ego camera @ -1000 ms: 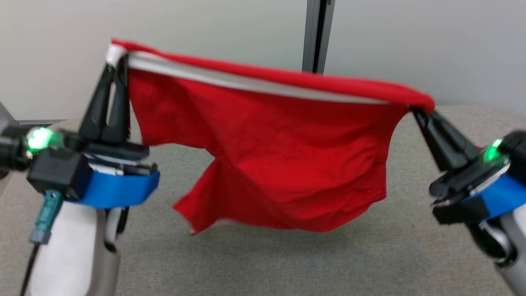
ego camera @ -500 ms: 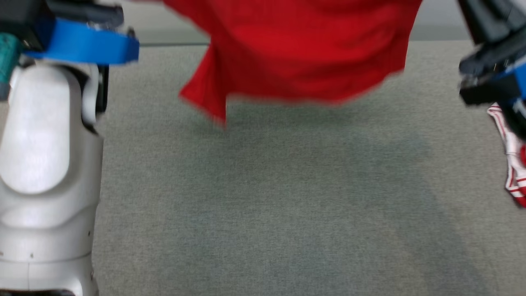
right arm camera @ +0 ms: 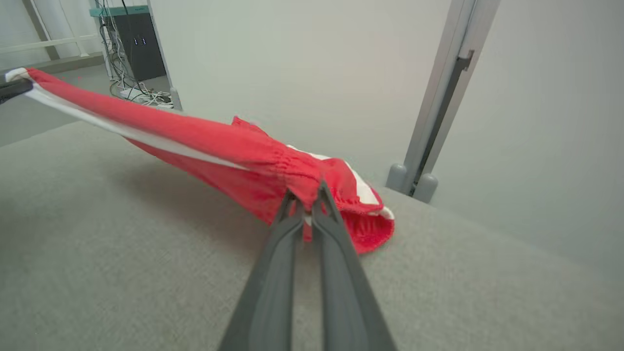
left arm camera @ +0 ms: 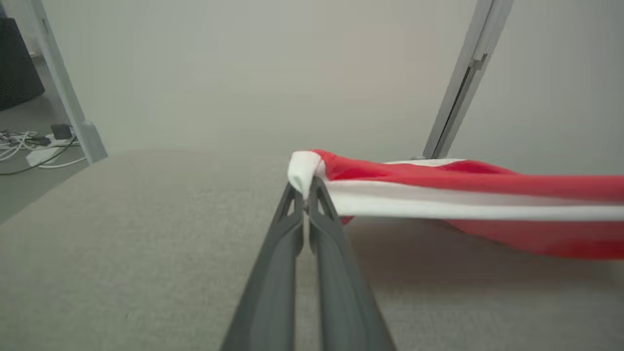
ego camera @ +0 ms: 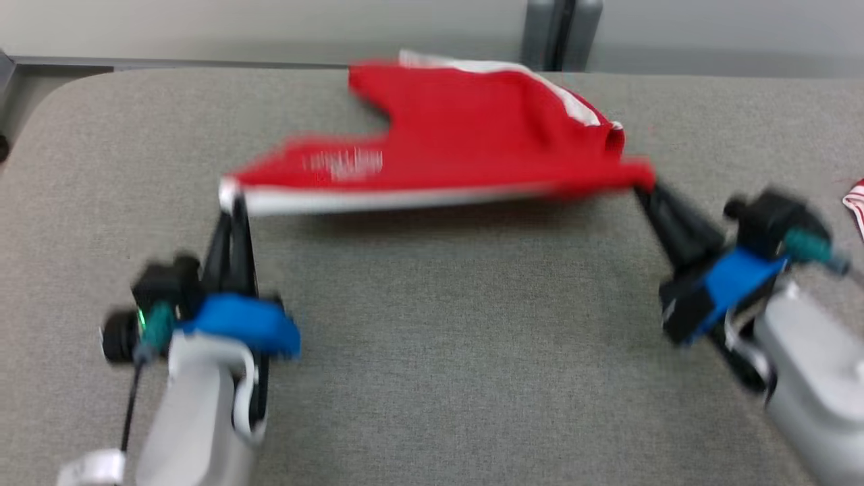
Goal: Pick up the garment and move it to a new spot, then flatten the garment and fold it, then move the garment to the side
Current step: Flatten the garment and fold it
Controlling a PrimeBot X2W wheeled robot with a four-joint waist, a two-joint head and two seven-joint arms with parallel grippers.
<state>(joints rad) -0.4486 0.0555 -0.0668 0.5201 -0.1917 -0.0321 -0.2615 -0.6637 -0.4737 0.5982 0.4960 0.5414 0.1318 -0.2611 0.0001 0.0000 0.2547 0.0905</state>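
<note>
Head view: garment (ego camera: 459, 142) stretched btwn left pincer (ego camera: 231, 202) & right pincer (ego camera: 646, 189), both pinching its corners.

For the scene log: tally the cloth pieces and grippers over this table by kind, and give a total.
red garment: 1
red-and-white striped cloth: 1
grippers, left gripper and right gripper: 2
total: 4

Soft matt cloth garment (ego camera: 459, 142); coarse woven grey table (ego camera: 432, 378).

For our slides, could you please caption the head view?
Left gripper and right gripper stretch a red, white-banded garment over a grey fabric table.
</note>
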